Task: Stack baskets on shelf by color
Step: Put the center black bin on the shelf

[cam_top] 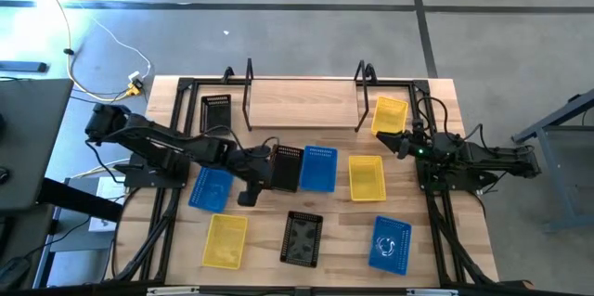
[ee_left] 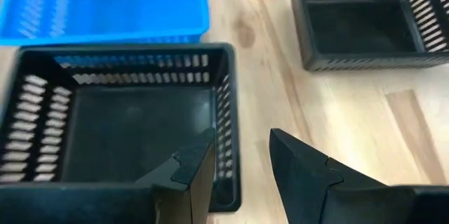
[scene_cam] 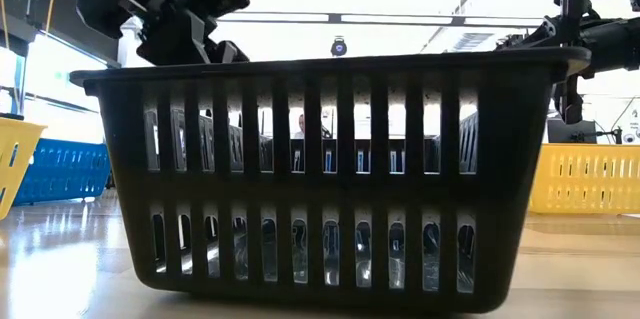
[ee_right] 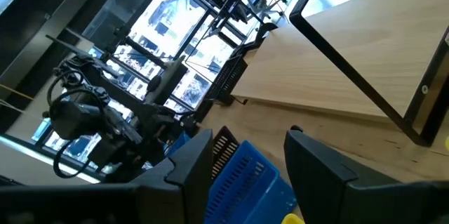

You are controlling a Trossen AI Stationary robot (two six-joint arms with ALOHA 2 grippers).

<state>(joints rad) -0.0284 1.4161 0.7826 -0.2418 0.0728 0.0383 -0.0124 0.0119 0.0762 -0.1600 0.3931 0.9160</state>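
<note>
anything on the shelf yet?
One yellow basket lies tilted on the table to the right of the shelf, by the open right gripper. The whole plank shows bare. Nothing seen beneath it.

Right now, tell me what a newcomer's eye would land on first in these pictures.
A black basket fills nearly the whole low view, standing right before that camera. From above, blue, yellow and black baskets lie scattered over the table, while the shelf at the back is bare, with one yellow basket on the table to its right. The left claw hangs open over the rim of another black basket mid-table.
</note>
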